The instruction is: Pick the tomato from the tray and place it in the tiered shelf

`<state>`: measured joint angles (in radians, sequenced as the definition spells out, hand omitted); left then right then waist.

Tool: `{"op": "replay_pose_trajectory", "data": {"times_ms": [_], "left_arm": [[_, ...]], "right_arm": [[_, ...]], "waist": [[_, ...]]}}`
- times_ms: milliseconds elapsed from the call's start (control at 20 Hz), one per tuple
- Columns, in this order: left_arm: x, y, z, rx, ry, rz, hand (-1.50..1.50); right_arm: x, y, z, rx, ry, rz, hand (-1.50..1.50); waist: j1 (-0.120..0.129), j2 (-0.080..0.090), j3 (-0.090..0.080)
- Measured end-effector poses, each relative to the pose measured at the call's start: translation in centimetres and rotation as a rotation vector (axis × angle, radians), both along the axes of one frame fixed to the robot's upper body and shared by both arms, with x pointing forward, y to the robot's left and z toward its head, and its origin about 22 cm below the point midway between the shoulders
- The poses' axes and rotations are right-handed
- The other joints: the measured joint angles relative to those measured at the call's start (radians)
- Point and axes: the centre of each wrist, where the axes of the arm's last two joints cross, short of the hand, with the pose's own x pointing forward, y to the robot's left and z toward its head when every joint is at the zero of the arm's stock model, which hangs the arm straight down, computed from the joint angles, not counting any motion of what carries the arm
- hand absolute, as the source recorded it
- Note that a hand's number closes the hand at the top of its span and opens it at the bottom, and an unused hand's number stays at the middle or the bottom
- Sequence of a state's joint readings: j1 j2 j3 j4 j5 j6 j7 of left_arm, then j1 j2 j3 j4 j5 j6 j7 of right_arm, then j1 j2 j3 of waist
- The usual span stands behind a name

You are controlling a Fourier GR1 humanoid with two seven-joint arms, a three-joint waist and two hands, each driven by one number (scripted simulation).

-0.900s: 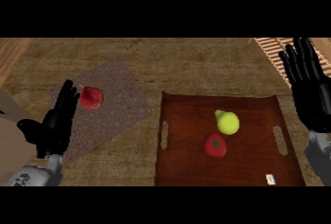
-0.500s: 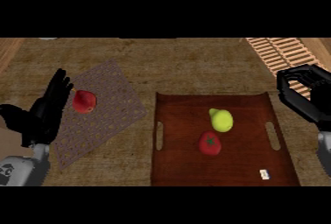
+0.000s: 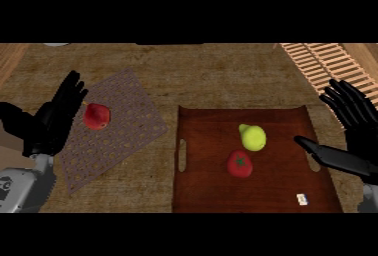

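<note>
A red tomato [image 3: 239, 164] lies on the dark wooden tray [image 3: 214, 195], just below a yellow-green pear [image 3: 252, 137]. My right hand [image 3: 356, 120] is at the tray's right edge, open, fingers spread upward and thumb stretched left over the tray's right handle. It touches neither fruit. My left hand [image 3: 53, 120] stands open at the left, fingers straight up, beside a red fruit [image 3: 96, 116] on a woven mat [image 3: 111, 130]. The slatted tiered shelf [image 3: 332, 62] shows at the top right corner.
A small white tag [image 3: 302, 199] lies on the tray's lower right part. The woven mat lies tilted between my left hand and the tray. A brown countertop [image 3: 207, 75] stretches behind both.
My right hand has gone from curled to open, with the thumb reaching left over the tray's edge. The view has shifted slightly. My left hand stays open beside the mat.
</note>
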<state>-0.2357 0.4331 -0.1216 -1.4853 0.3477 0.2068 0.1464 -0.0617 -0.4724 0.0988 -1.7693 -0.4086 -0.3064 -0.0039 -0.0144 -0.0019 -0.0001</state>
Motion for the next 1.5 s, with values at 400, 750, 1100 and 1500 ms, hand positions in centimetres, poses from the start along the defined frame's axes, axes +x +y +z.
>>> {"op": "replay_pose_trajectory", "data": {"times_ms": [400,750,1100,1500], "left_arm": [[0.3,-0.2,0.2,0.000,-0.001,-0.016,0.00],[0.8,-0.7,0.7,0.004,-0.005,-0.048,0.00],[0.8,-1.6,0.4,-0.004,-0.004,-0.061,0.00],[0.8,-1.4,0.0,-0.001,-0.003,-0.038,0.00]], "right_arm": [[-1.6,0.7,5.0,-0.405,0.269,0.195,-1.50],[-2.1,2.5,8.4,-0.935,0.451,0.156,-1.50],[-1.4,9.2,7.9,-1.077,0.529,0.154,-1.50],[-0.3,13.5,5.1,-1.211,0.606,0.201,-1.50]], "waist": [[0.013,-0.001,-0.006],[0.043,0.001,-0.009],[0.049,0.004,-0.004],[0.033,0.002,-0.003]]}}
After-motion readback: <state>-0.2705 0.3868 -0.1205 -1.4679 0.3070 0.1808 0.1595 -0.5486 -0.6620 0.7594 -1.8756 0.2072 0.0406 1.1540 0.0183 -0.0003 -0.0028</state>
